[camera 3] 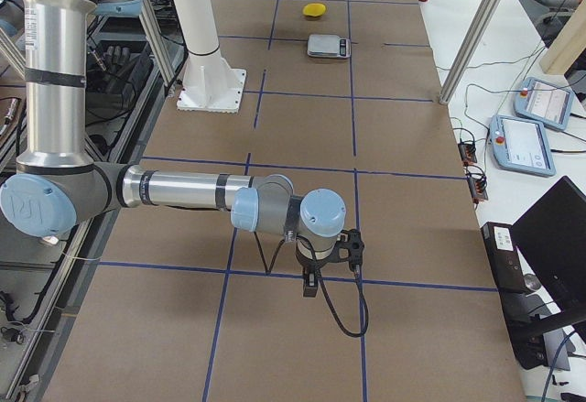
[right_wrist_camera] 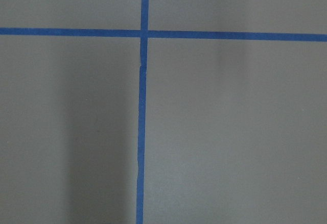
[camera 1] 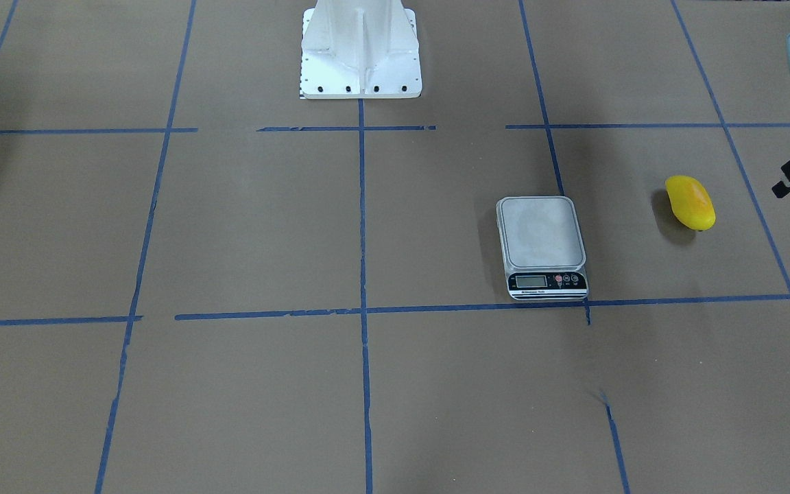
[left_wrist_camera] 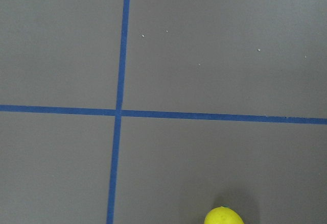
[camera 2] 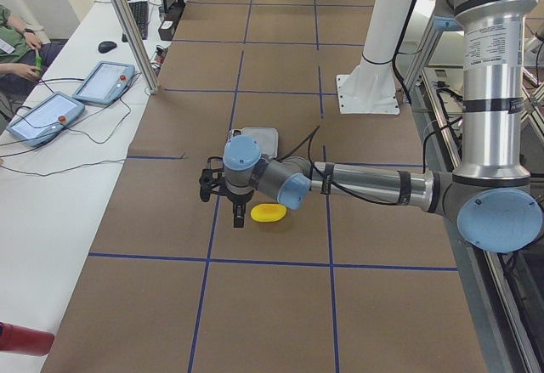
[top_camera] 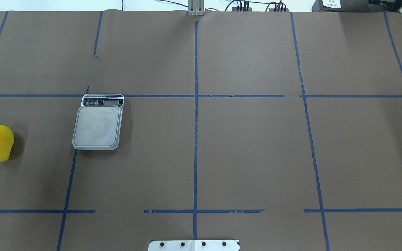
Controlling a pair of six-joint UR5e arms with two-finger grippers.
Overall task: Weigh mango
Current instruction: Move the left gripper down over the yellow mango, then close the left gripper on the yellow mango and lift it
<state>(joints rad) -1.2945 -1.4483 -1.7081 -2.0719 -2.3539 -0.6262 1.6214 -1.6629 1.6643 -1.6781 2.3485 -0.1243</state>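
Note:
The mango [camera 1: 690, 202] is a glossy yellow fruit with an orange blush, lying on the brown table left of the scale [top_camera: 98, 125] in the overhead view [top_camera: 0, 143]. The scale's grey platform [camera 1: 542, 233] carries nothing. My left gripper [camera 2: 239, 219] hangs over the table just beside the mango [camera 2: 269, 212], apart from it. Its wrist view shows only the mango's tip [left_wrist_camera: 224, 217] at the bottom edge. The gripper is open. My right gripper [camera 3: 311, 285] hangs far from both, over bare table. It is open.
The white robot base [camera 1: 361, 55] stands at the table's robot side. Blue tape lines [top_camera: 195, 104] grid the brown table. Operator tablets [camera 2: 51, 114] lie on the white bench beside the table. A red object [camera 2: 21, 339] sits at the near corner.

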